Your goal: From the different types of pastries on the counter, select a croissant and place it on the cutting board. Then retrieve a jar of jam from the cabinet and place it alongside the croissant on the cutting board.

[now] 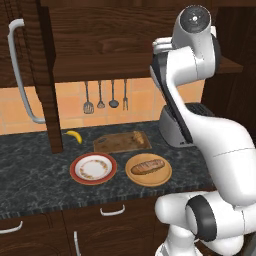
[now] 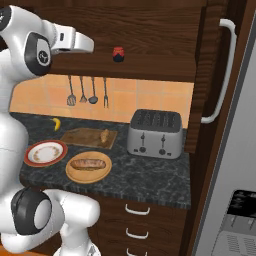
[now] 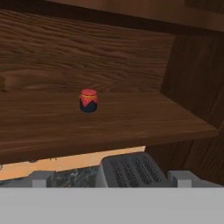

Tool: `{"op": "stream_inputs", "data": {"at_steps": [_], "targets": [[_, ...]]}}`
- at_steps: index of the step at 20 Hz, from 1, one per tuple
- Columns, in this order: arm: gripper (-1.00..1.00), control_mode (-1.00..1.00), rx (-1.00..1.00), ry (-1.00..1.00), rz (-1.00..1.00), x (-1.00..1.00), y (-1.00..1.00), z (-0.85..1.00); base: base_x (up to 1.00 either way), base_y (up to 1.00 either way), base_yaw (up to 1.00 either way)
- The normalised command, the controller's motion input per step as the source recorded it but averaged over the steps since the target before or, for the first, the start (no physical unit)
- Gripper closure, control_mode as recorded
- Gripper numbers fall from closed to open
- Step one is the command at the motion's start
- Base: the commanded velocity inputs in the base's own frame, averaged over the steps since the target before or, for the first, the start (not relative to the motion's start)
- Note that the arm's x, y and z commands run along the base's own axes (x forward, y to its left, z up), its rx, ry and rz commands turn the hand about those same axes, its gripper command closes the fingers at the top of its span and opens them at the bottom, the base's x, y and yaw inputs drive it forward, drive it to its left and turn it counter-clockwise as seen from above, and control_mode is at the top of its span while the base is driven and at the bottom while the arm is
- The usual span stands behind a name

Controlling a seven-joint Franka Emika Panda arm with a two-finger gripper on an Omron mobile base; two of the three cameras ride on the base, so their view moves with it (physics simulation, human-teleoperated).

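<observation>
On the left of the tabletop (image 1: 30, 170) lies a yellow banana (image 1: 75, 136), and past it the cutting board (image 1: 112, 144) with the croissant (image 1: 138, 137) resting near its right end, so I judge the first half done. In front of the board sit a red-rimmed plate (image 1: 93, 168) and a round wooden plate (image 1: 148, 170) carrying the baguette-like loaf (image 1: 147, 166). Further right stands the toaster (image 2: 154, 133).

Above it all, the jar of jam (image 3: 88, 100) stands upright on the shelf of the open cabinet (image 3: 109, 118), well apart from my tool (image 3: 111, 179), whose two finger tips stand apart at the bottom of the hand view with nothing between them.

My worries, as judgements: the jar is tiny and squat, so if I close off-centre or too high on the red lid, it could tip or skid deeper along the shelf. Coming in too low, my fingers could strike the thick shelf edge. To the right, the cabinet's side wall leaves little swing room. On the way down, a careless descent could clip the toaster or nudge the croissant off the board.
</observation>
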Motion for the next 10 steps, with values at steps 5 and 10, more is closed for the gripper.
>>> {"op": "stream_inputs", "data": {"at_steps": [5,10], "targets": [[-1.0,-1.0,0.05,0.03,0.0,0.29,0.0,0.03,0.0,0.0,0.0],[-1.0,-1.0,0.02,-0.07,0.0,0.11,0.0,-0.18,0.0,0.0,0.0]]}}
